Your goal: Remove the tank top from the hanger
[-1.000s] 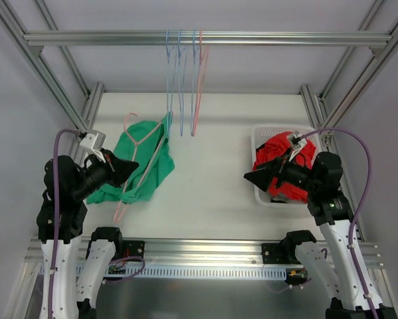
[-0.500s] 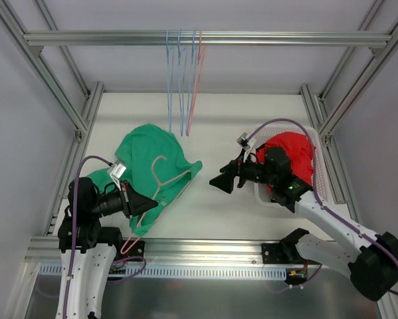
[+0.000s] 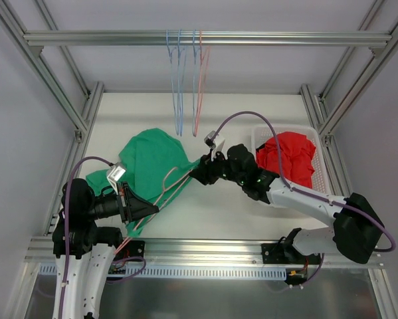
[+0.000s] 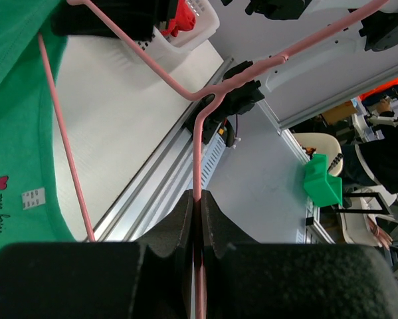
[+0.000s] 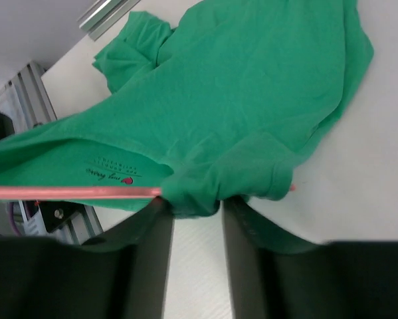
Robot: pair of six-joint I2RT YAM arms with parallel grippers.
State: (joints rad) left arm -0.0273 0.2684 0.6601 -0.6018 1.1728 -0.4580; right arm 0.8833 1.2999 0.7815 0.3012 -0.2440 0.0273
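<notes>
Right arm [image 3: 298, 196] swung across to tank top [image 3: 149, 156], right fingers [image 5: 149, 259] pinching its hem — left fingers [image 4: 165, 266] clamped on hanger [image 4: 197, 153].

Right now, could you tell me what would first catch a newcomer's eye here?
A green tank top sprawls across the table, left of centre, a pink hanger threaded through it. The left gripper is clamped on the hanger's wire while the right gripper pinches the top's bunched edge. Red cloth fills the white basket at right.
</notes>
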